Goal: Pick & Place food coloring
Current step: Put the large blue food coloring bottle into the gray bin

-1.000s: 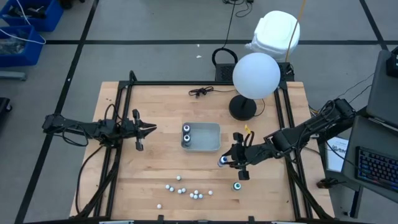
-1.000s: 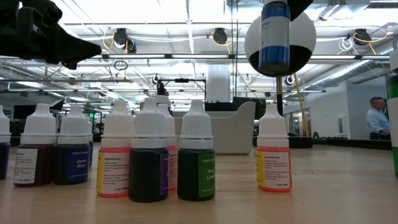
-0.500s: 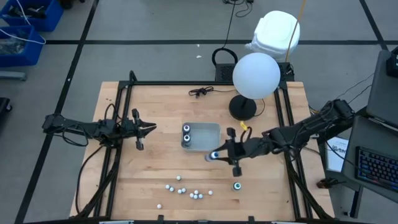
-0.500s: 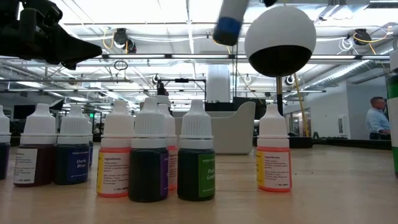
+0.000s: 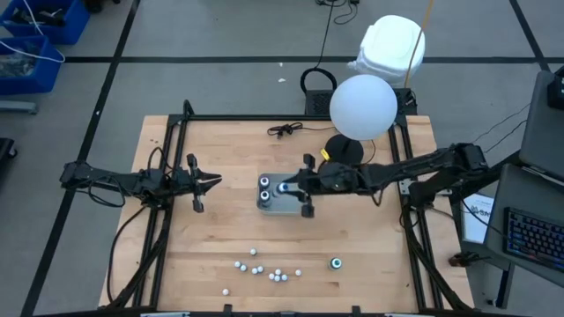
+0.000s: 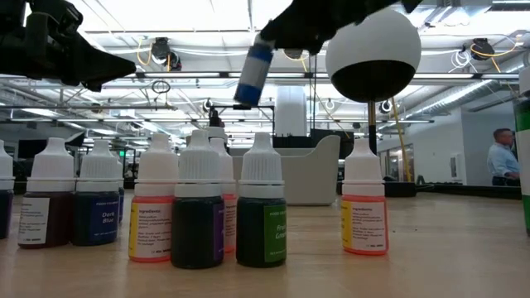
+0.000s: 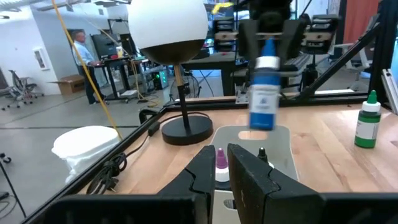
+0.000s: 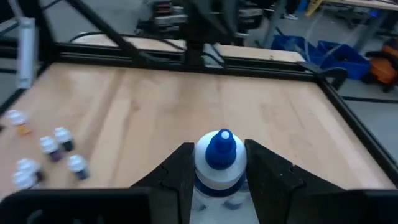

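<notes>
My right gripper (image 5: 289, 188) is shut on a food coloring bottle (image 5: 281, 187), white with a blue cap and blue label, above the grey tray (image 5: 300, 204). Two dark bottles (image 5: 264, 188) stand on their bases in the tray's left end. A green-capped bottle (image 5: 336, 262) stands near the front right. Several tiny white-capped bottles (image 5: 264, 269) stand in a cluster near the front edge. My left gripper (image 5: 210, 182) waits level at the table's left, open by a narrow gap and holding nothing. My right gripper pinches the bottle's body between its two fingers (image 8: 179, 174), on the white sides just below the blue cap (image 8: 220, 148). It comes from the table's right, nearly level and slanting a little down. The bottle (image 6: 252, 73) hangs clear above the tray, tilted.
A lamp with a white globe (image 5: 362, 106) and a black base (image 5: 344, 151) stands just behind the right arm. A black cable (image 5: 284, 130) lies at the far edge. Black frame rails (image 5: 173, 176) run along both table sides. A person (image 6: 501, 157) stands in the room beyond.
My right gripper has swung from the front right toward the table's left and far side, carrying the blue-capped bottle to above the tray. The bottle, upright a second ago, now tilts in the hold.
</notes>
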Controlling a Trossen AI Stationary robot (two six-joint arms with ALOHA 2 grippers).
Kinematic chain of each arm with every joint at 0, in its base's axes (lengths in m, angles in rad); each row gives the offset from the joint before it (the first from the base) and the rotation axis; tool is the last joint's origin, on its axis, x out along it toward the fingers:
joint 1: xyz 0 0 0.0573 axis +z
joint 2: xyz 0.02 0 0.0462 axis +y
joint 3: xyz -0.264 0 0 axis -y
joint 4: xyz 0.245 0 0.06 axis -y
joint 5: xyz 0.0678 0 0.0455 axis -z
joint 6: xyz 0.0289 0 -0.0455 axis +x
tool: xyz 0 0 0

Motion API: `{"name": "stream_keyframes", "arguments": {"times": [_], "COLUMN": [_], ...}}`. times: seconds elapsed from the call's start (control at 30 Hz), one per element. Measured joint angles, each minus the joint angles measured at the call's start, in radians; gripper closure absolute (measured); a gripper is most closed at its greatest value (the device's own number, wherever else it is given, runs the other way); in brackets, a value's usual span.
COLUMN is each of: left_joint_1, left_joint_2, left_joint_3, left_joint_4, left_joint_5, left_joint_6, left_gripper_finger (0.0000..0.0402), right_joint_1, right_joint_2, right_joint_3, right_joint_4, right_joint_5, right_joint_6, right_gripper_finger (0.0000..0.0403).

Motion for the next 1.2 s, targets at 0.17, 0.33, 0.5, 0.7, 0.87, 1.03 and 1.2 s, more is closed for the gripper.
{"name": "stream_keyframes", "arguments": {"times": [0.17, 0.33, 0.5, 0.7, 0.87, 1.03, 1.2], "left_joint_1": [0.000, 0.000, 0.000, 0.000, 0.000, 0.000, 0.000], "left_joint_2": [0.000, 0.000, 0.000, 0.000, 0.000, 0.000, 0.000], "left_joint_3": [0.000, 0.000, 0.000, 0.000, 0.000, 0.000, 0.000], "left_joint_4": [0.000, -0.001, -0.002, -0.002, -0.002, -0.002, -0.002], "left_joint_5": [0.000, 0.000, 0.000, 0.000, 0.000, 0.000, 0.000], "left_joint_6": [0.001, 0.002, 0.002, 0.002, 0.002, 0.004, 0.022], "left_gripper_finger": [0.0350, 0.0350, 0.0350, 0.0350, 0.0350, 0.0350, 0.0350], "right_joint_1": [-0.062, -0.097, -0.115, -0.130, -0.136, -0.146, -0.159], "right_joint_2": [0.057, 0.120, 0.171, 0.216, 0.256, 0.296, 0.335], "right_joint_3": [0.000, 0.000, 0.000, 0.000, 0.000, 0.000, 0.000], "right_joint_4": [0.004, 0.026, 0.066, 0.106, 0.124, 0.136, 0.167], "right_joint_5": [0.000, -0.001, -0.003, -0.053, -0.053, -0.054, -0.057], "right_joint_6": [0.002, 0.003, 0.007, 0.021, 0.027, 0.027, 0.028], "right_gripper_finger": [0.0285, 0.0292, 0.0286, 0.0291, 0.0286, 0.0289, 0.0286]}}
